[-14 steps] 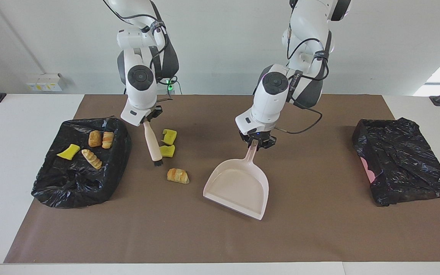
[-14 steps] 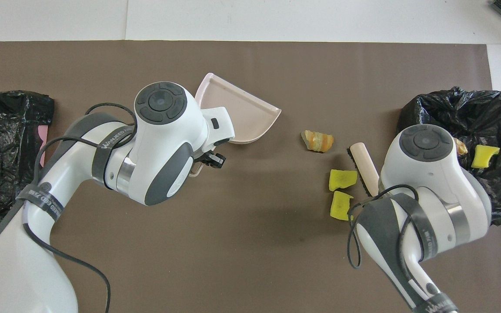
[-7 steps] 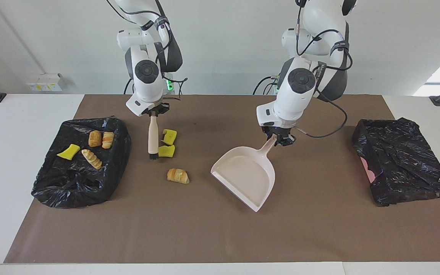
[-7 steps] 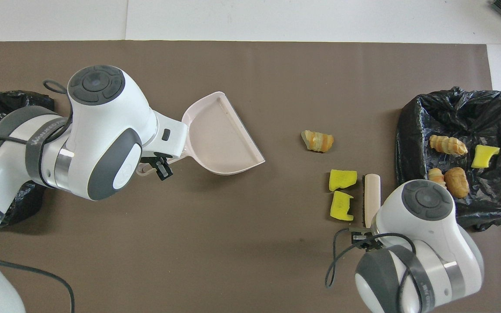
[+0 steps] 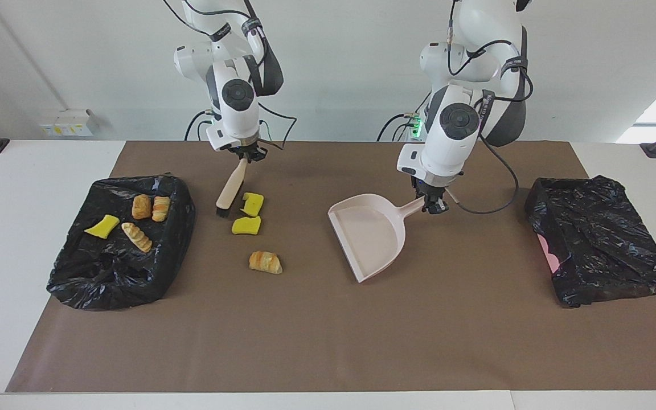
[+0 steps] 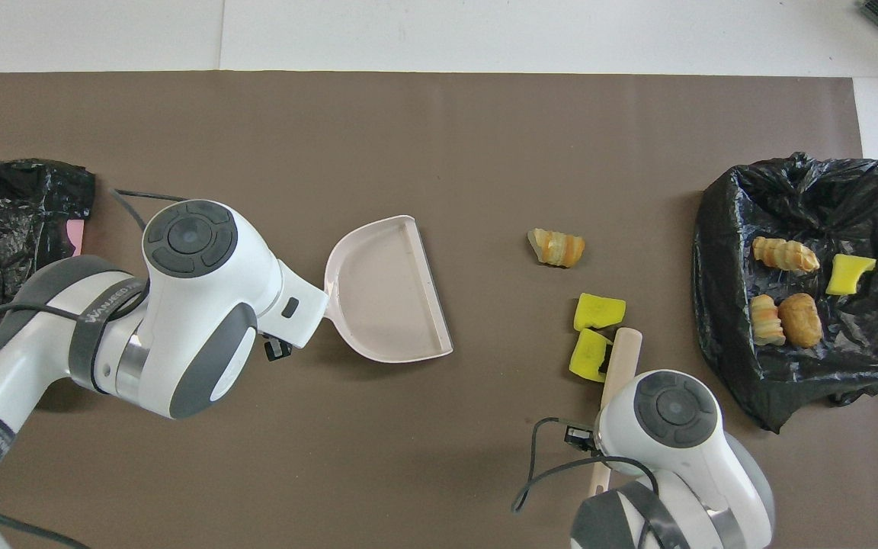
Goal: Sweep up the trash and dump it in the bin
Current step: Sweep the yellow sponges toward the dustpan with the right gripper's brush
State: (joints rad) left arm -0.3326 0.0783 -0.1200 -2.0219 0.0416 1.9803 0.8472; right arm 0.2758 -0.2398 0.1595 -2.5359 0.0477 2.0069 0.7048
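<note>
We hold brush and dustpan over the worktop
Our right hand (image 5: 246, 155) grips the brush (image 5: 229, 191); our left hand (image 5: 434, 202) grips the dustpan (image 5: 370, 233); loose trash (image 5: 265, 262) lies between them, more in the bin (image 5: 86, 276).

Brown mat (image 5: 316, 341) on white table (image 5: 26, 171)

You have a pale pink dustpan (image 5: 372, 234), plain; a brush (image 5: 230, 191) with a cream-beige handle and black bristles; two bright yellow sponge pieces (image 5: 247, 225) beside it; one tan bread chunk (image 5: 265, 262), banded orange-brown. Brown mat (image 5: 316, 341) on a white table (image 5: 15, 228). Glossy black bin liner (image 5: 117, 267) holding one yellow and three striped tan lumps; second black bag (image 5: 601, 239) showing a pink patch.
</note>
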